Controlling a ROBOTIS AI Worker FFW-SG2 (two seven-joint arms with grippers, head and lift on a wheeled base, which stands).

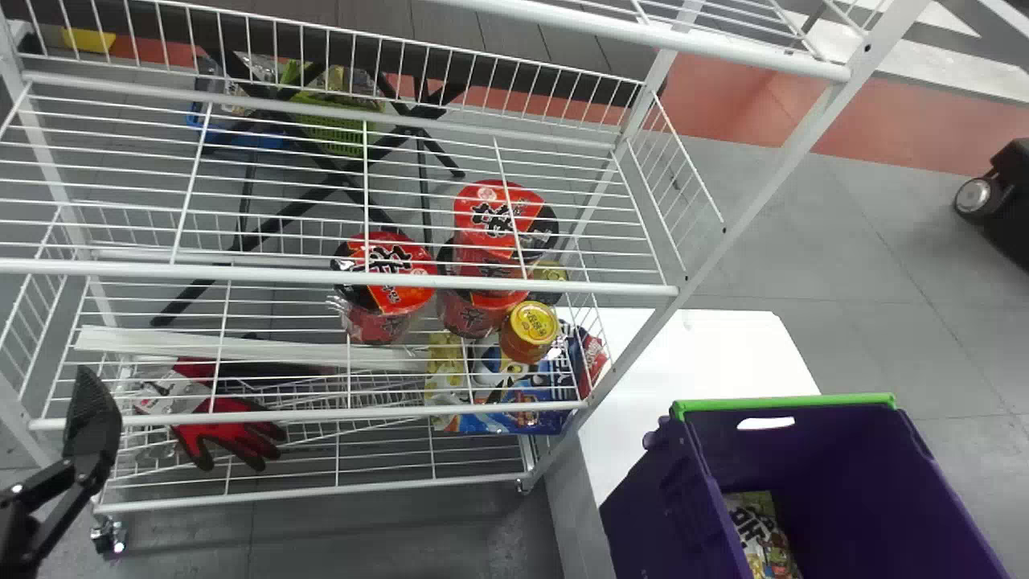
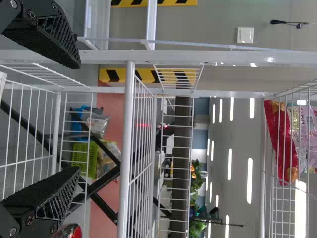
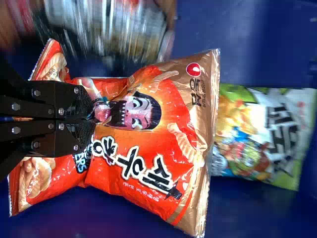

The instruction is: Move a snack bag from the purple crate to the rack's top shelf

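In the head view my left gripper (image 1: 92, 418) is at the left edge, in front of the rack. The left wrist view has the same gripper (image 2: 78, 116) with its fingers wide apart and nothing between them. My right gripper (image 3: 93, 115) is shut on a red-orange snack bag (image 3: 153, 153), pinching its middle against the dark blue-purple inside of the crate. A green and white bag (image 3: 262, 134) lies partly under it. At the lower right stands the purple crate (image 1: 812, 458), holding a bag (image 1: 760, 531). The rack's top shelf (image 1: 643, 34) crosses the upper edge.
Red noodle packs (image 1: 386, 273) and a yellow-lidded jar (image 1: 530, 326) stand on lower rack levels, with red gloves (image 1: 229, 430) at left. A white surface (image 1: 691, 346) adjoins the crate. Bags (image 2: 282, 144) sit behind rack wires. Something blurred (image 3: 104, 29) is beside the held bag.
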